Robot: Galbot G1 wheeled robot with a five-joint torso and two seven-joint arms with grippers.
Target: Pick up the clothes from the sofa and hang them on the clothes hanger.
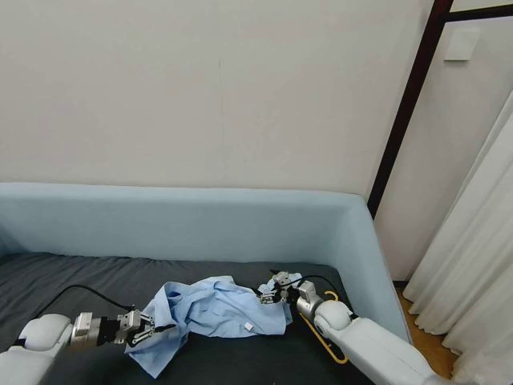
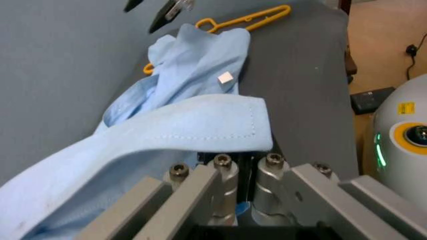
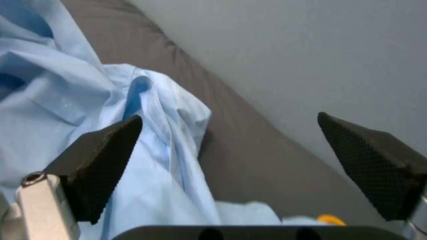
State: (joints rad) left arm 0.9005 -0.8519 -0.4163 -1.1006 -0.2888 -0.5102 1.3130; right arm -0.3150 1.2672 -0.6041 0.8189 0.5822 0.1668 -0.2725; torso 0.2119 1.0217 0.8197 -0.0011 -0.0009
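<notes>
1. Pale wall backs a light-blue sofa (image 1: 200,224) with a dark seat, as the head camera shows it. On that seat, right of the middle, lies the shirt (image 1: 216,309), crumpled in a loose heap. We see the left tool (image 1: 147,327) at the heap's left end, its fingers drawn together on a fold of cloth. At the opposite end the right tool (image 1: 271,295) sits right at the shirt's edge. The yellow hanger (image 1: 329,344) lies on the seat under that arm, just beside the shirt.
2. From the left wrist, a stitched band of the shirt, a cuff or placket as far as we can tell, drapes over the metal fingers (image 2: 221,172). They stand pressed close with a sliver of blue between them, so we judge the cloth pinched. Farther off, the hanger pokes out from beneath the shirt's far end.
3. From the right wrist, the two black pads (image 3: 100,160) are spread wide and hold nothing, with folds of the shirt below and between them.
4. We judge the shirt light, limp and apt to sag, so a single pinch will let it bunch. The firmer stitched parts, collar or shoulder seam, look the best places to take hold, so that the garment opens enough for the hanger.
</notes>
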